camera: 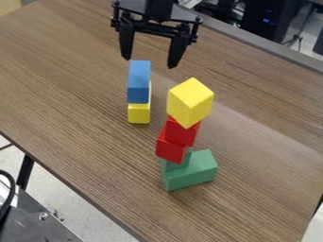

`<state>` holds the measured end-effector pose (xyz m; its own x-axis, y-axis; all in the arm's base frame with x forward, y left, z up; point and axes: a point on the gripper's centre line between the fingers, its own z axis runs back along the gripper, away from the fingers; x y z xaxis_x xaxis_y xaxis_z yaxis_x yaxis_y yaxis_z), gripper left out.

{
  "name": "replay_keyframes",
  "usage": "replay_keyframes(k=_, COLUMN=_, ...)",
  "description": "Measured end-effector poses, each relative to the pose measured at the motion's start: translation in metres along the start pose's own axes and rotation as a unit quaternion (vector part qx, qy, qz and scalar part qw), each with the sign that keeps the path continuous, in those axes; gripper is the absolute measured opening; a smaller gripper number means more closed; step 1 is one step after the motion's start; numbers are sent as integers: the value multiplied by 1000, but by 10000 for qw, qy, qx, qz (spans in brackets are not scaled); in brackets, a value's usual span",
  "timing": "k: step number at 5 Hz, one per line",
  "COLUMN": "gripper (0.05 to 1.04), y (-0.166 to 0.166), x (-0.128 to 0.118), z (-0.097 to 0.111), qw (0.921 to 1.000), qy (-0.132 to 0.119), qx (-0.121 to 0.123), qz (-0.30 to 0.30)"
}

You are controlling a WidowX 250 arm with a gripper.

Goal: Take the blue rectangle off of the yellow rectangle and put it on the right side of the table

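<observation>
1 brown wood-grain table above pale floor.

The blue rectangle, a smooth oblong block, lay flat on top of the yellow rectangle (much of which it hid from above). The yellow one, also smooth-sided, rested on the brown wood-grain table, its near end plainly showing beneath the blue.
</observation>
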<state>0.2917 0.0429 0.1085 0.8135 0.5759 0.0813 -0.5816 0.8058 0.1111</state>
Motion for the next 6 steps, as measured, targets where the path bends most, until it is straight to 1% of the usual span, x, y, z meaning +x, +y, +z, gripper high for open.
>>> replay_keyframes(k=1, gripper=1000, y=2, x=4, z=-9, qw=9985, qy=305, qx=-71, qz=446)
replay_keyframes(k=2, gripper=1000, y=13, x=9, z=-19, qw=9930, qy=752, qx=-233, qz=882)
replay_keyframes(k=3, gripper=1000, y=25, x=10, z=-25, qw=9884, qy=1022, qx=-247, qz=1093)
replay_keyframes(k=4, gripper=1000, y=32, x=12, z=-25, qw=9869, qy=1075, qx=-293, qz=1164)
replay_keyframes(k=5, gripper=1000, y=31, x=12, z=-26, qw=9881, qy=1080, qx=-343, qz=1043)
replay_keyframes(k=6, gripper=1000, y=24, x=3, z=-31, qw=9897, qy=1143, qx=-374, qz=774)
